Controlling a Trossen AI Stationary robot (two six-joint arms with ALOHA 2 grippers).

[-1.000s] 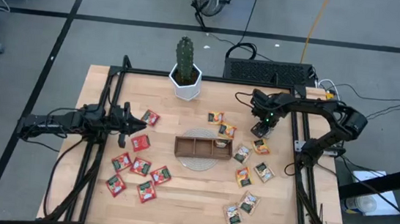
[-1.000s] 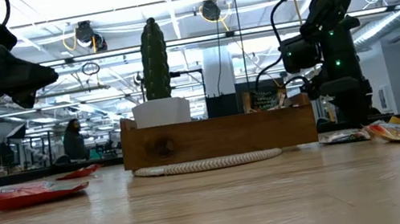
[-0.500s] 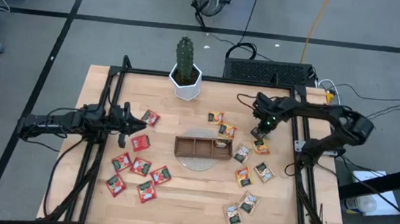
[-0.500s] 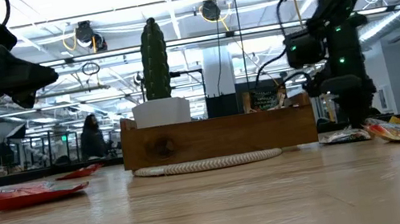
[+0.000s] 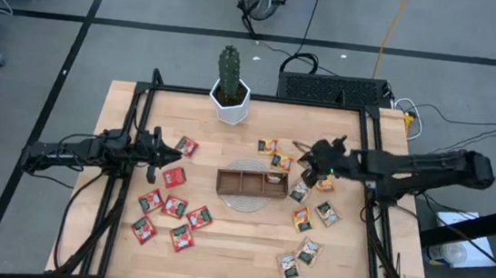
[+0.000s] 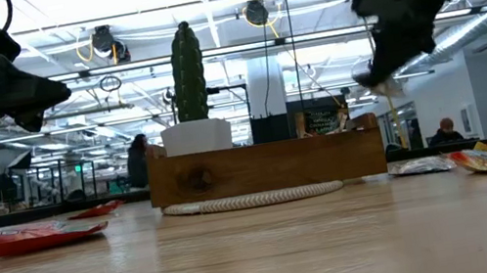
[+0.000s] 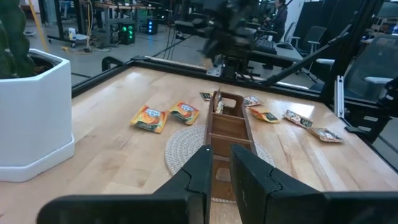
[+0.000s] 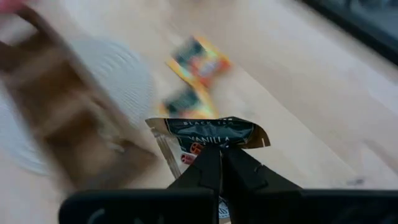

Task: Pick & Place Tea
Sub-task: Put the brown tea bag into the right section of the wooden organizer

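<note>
My right gripper (image 8: 221,154) is shut on a grey-white tea sachet (image 8: 208,132), high above the table just right of the brown wooden tray (image 5: 251,182). In the low view the sachet (image 6: 378,84) hangs under the gripper (image 6: 388,61). The tray rests on a round woven mat (image 5: 244,200). Orange and grey sachets (image 5: 302,219) lie flat right of the tray. Red sachets (image 5: 173,207) lie flat on its left. My left gripper (image 5: 173,155) hovers over the red ones, its fingers (image 7: 202,174) a narrow gap apart with nothing between them. My right gripper pinches one edge of the grey-white sachet (image 8: 212,147) between its two fingertips. The rest of the sachet sticks out beyond the tips. It is lifted clear of the table and hangs tilted below the fingers in the low view.
A cactus in a white pot (image 5: 231,92) stands at the far edge behind the tray. Two orange sachets (image 5: 274,152) lie just beyond the tray's right end. A black frame (image 5: 369,160) runs along the table's sides. People show in the room behind the table.
My right gripper went down to the table right of the tray and took hold of a grey-white sachet. It then rose with it and moved a little toward the tray. The sachet is now lifted clear, and the right arm lies stretched out higher.
</note>
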